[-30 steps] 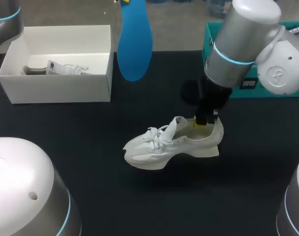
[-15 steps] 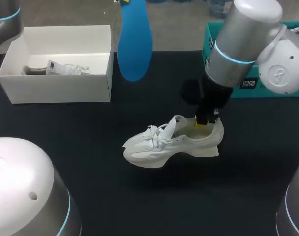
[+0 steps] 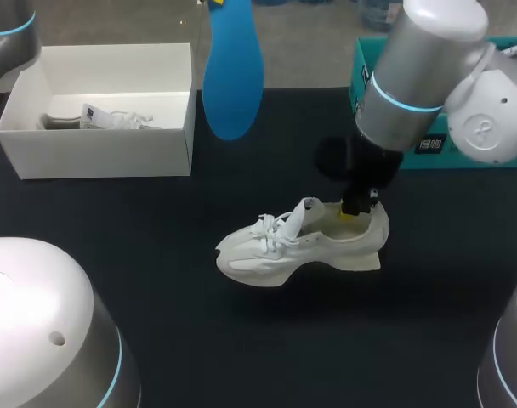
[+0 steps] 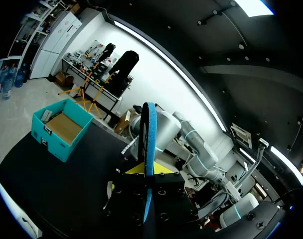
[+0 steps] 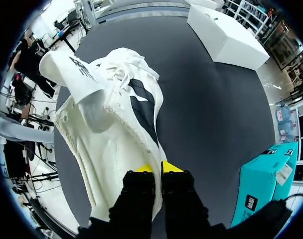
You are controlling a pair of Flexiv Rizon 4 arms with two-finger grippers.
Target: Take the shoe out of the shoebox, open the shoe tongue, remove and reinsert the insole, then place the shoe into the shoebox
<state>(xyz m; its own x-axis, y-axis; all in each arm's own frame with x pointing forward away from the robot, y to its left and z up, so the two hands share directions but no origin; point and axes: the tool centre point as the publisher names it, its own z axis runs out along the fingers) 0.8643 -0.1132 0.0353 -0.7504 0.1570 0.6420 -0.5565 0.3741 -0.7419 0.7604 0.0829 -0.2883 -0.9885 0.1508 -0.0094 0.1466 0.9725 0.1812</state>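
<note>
**Counter** [image 3: 156, 212]: black top carrying both boxes.

**Shoebox** [image 3: 105, 144]: white, lidless, well apart from the shoe, beyond its toe end. It looks parked out of the working area until the final placement. A second pale shoe [image 3: 114, 119] lies inside.

**Teal box** [image 5: 258, 181]: beyond the shoe's heel end, partly hidden behind the right arm. No apparent part in this step.

**Shoe** [image 3: 275, 259]: white trainer, the task's thing, mid-counter, held toe-to-heel across it. The sole hangs clear of the counter. Tongue [image 5: 67, 69] stands pulled up, leaving the mouth open, probably so the insole can go back in.

**Insole** [image 3: 233, 85]: blue, out of the shoe, held out roughly level in the air above and beyond it, well apart. Judged to be at the remove-and-reinsert stage.

**Right gripper** [image 3: 354, 209]: clenched on the shoe's heel collar, apparently one finger on each side of the rim, likely steadying the shoe for insertion.

**Left gripper** [image 4: 147, 172]: grasping the insole edge-on between its fingers, poised high beyond the shoe.
</note>
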